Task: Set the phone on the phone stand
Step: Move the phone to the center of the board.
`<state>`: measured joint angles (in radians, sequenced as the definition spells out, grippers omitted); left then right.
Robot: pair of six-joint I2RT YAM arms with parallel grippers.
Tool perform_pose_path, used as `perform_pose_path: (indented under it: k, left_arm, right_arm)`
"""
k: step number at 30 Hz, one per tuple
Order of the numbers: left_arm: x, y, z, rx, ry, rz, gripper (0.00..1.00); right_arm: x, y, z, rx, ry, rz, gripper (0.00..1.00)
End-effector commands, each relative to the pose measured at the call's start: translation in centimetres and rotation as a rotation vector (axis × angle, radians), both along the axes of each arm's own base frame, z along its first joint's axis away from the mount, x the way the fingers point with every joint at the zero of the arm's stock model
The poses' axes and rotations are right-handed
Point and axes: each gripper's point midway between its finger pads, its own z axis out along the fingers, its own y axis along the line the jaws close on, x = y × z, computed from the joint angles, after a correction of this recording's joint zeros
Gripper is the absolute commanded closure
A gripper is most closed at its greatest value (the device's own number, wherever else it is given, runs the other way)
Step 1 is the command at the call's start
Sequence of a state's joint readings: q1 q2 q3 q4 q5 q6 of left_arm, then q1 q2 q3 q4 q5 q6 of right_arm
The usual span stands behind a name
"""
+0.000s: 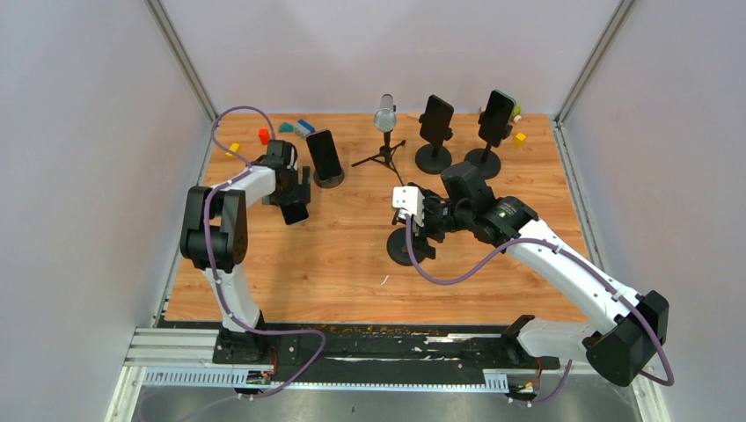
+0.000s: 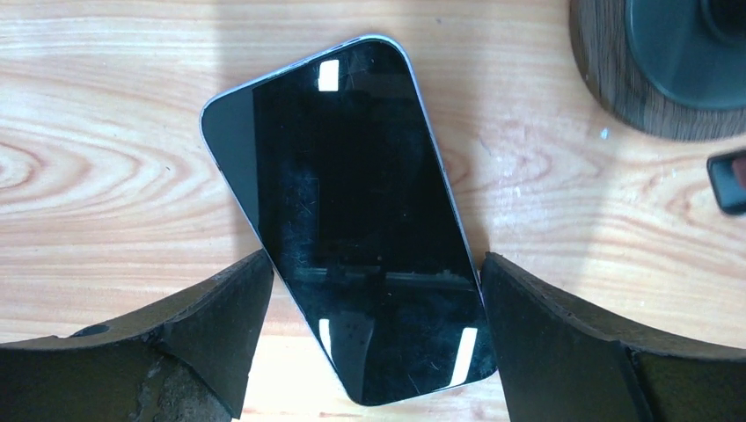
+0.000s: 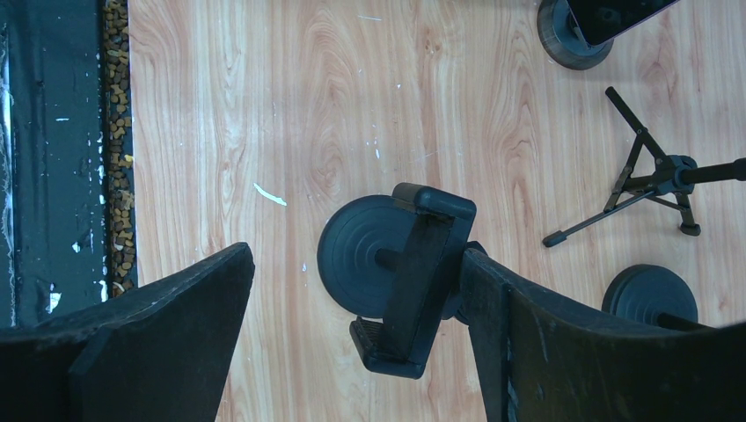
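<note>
Your left gripper (image 2: 376, 264) hangs released over the black glass-fronted smartphone (image 2: 343, 211), with its jaws spread to either side of the phone's near end. You cannot tell whether they touch its edges. The phone lies flat and askew on the light wooden table (image 2: 106, 176), near its left edge. Your right gripper (image 3: 356, 255) is released too, jaws wide around the empty black round-based phone stand (image 3: 422, 272), which is upright near the table's middle.
</note>
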<state>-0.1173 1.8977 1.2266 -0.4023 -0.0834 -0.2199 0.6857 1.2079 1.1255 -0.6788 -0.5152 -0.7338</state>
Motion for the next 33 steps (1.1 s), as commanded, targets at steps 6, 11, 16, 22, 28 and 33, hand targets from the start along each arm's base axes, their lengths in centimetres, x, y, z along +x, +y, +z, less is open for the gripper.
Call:
perform_pose_path:
  k: [6, 11, 16, 22, 28, 33]
  left_arm:
    - [-8.8, -1.4, -3.8, -0.075, 0.320, -0.189, 0.17]
    - [-9.5, -2.4, -3.8, -0.082, 0.339, -0.291, 0.26]
    - [-10.5, -4.7, -3.0, -0.006, 0.314, -0.464, 0.29]
    - [-12.1, -7.6, -2.3, 0.114, 0.298, -0.698, 0.32]
    - [-13.9, -9.8, -2.6, 0.260, 0.281, -0.876, 0.34]
    - [-14.5, -10.8, -2.7, 0.281, 0.277, -0.930, 0.33]
  right_arm:
    - [-0.3, 0.3, 0.0, 0.020, 0.018, 0.009, 0.12]
    - [-0.3, 0.2, -0.1, 0.018, 0.020, 0.007, 0.12]
    - [-0.2, 0.1, -0.2, 0.014, 0.017, 0.003, 0.12]
    - [-0.4, -0.1, -0.1, 0.018, 0.012, -0.002, 0.12]
    - [-0.6, -0.4, 0.0, 0.027, -0.003, -0.010, 0.12]
    - [-0.8, -0.6, 0.1, 0.036, -0.012, -0.010, 0.12]
